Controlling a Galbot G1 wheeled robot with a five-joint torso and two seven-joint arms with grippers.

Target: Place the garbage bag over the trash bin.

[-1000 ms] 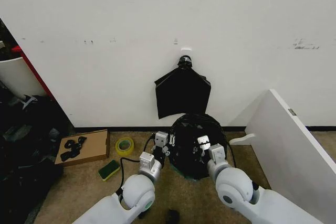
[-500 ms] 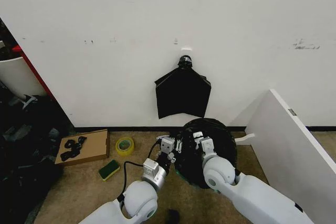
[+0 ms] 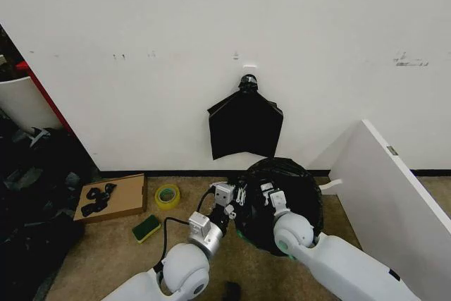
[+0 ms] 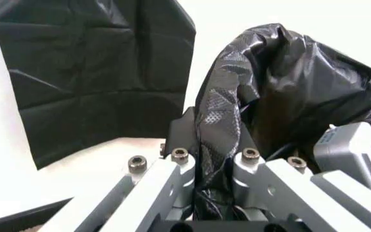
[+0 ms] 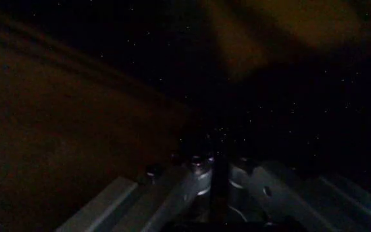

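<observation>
The glossy black garbage bag (image 3: pixel 285 195) bulges on the floor at the foot of the wall, draped over a round shape; the trash bin is hidden under it. My left gripper (image 3: pixel 230 201) is at the bag's left edge. In the left wrist view the left gripper (image 4: pixel 214 151) is shut on a crinkled fold of the garbage bag (image 4: pixel 289 82). My right gripper (image 3: pixel 268 194) is down inside the bag's opening, close beside the left one. The right wrist view is dark inside the plastic, and the right gripper (image 5: pixel 215 166) has its fingers closed together on the film.
A flat black sheaf of bags (image 3: pixel 244 123) hangs on the wall just above. A white board (image 3: pixel 384 188) leans at the right. A yellow tape roll (image 3: pixel 167 195), a green sponge (image 3: pixel 146 228) and a cardboard piece (image 3: pixel 116 201) lie at the left, beyond them dark clutter.
The bag has shifted to the right. The right arm swung inward, and the bag now bulges wider.
</observation>
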